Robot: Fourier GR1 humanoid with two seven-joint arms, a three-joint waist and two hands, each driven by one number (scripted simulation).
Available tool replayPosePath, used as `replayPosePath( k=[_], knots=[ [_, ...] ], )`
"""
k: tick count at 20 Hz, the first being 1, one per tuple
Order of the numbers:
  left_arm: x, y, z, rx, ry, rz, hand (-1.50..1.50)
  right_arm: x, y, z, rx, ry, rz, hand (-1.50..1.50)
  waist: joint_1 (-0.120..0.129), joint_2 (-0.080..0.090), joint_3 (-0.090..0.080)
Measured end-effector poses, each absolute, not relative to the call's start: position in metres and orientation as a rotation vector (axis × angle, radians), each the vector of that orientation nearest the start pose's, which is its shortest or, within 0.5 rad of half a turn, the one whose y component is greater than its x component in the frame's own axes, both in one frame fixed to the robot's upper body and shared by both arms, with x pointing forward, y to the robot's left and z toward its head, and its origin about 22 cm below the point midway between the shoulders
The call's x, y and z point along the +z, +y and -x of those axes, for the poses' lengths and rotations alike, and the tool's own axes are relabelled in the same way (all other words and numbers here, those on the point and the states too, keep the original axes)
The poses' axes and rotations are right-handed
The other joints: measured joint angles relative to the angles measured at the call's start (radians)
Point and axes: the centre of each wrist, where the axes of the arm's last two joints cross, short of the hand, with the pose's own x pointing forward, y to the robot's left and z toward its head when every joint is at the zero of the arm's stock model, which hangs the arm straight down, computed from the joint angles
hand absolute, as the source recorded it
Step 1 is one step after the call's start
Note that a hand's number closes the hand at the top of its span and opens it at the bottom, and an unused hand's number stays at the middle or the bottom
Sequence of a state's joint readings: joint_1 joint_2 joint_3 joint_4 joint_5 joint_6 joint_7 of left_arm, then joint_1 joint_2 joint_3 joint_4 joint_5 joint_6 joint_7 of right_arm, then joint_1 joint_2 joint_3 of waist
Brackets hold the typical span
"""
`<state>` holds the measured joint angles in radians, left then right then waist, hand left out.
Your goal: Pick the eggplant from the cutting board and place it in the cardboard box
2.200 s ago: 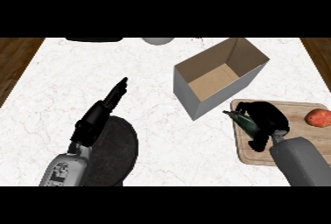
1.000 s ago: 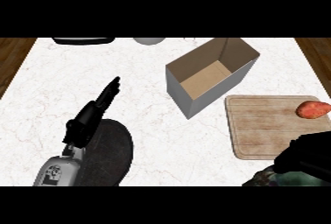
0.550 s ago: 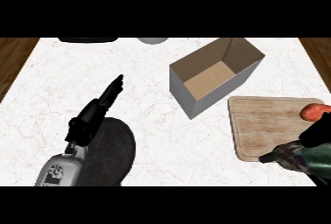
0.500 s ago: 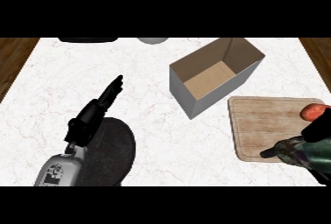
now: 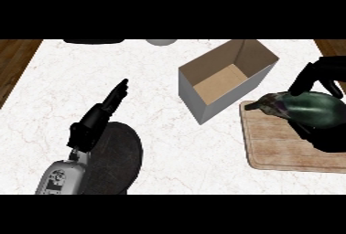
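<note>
Over the pale marble tabletop (image 5: 162, 91), your right hand (image 5: 323, 75) curls around the eggplant (image 5: 312, 109): smooth, likely slippery, so hold mid-body; the cardboard box (image 5: 223, 84) sits left of it.

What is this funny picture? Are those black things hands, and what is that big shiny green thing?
You are looking down through a robot's eyes at a white kitchen counter. The grey arms with black ends are the robot's own arms and hands. Its left hand is open, with straight fingers, and holds nothing. Its right hand is curled round the shiny dark thing, which is an eggplant, a vegetable. The robot holds it above a wooden cutting board. Next to the board stands an open cardboard box with nothing showing inside. The eggplant is meant to go in there. The dark round shape at the bottom left is just something lying on the counter.
</note>
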<state>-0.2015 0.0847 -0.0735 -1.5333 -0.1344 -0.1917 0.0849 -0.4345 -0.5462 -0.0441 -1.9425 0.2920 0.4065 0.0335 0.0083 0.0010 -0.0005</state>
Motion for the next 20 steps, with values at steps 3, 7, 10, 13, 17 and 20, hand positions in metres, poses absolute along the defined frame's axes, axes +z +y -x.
replayPosePath(
  k=[3,7,10,13,17,20],
  knots=[
    [0.043,0.206,-0.286,-0.457,-1.599,0.046,0.0,0.241,-0.247,-0.282,1.095,-2.019,0.513,1.5,0.0,0.0,0.0],
    [0.042,0.209,-0.289,-0.46,-1.603,0.045,0.0,0.242,-0.236,-0.309,1.083,-2.002,0.544,1.5,0.002,0.0,0.0],
    [0.042,0.205,-0.29,-0.463,-1.602,0.042,0.0,0.231,-0.222,-0.329,1.093,-1.987,0.592,1.5,0.004,0.001,0.0],
    [0.044,0.203,-0.288,-0.461,-1.603,0.038,0.0,0.222,-0.212,-0.347,1.123,-1.973,0.628,1.5,0.005,0.001,0.0],
    [0.04,0.202,-0.282,-0.463,-1.605,0.048,0.0,0.199,-0.205,-0.367,1.165,-1.947,0.663,1.5,0.005,0.001,0.0],
    [0.043,0.203,-0.283,-0.466,-1.604,0.048,0.0,0.179,-0.189,-0.38,1.192,-1.912,0.679,1.5,0.006,0.002,0.0]
  ],
)
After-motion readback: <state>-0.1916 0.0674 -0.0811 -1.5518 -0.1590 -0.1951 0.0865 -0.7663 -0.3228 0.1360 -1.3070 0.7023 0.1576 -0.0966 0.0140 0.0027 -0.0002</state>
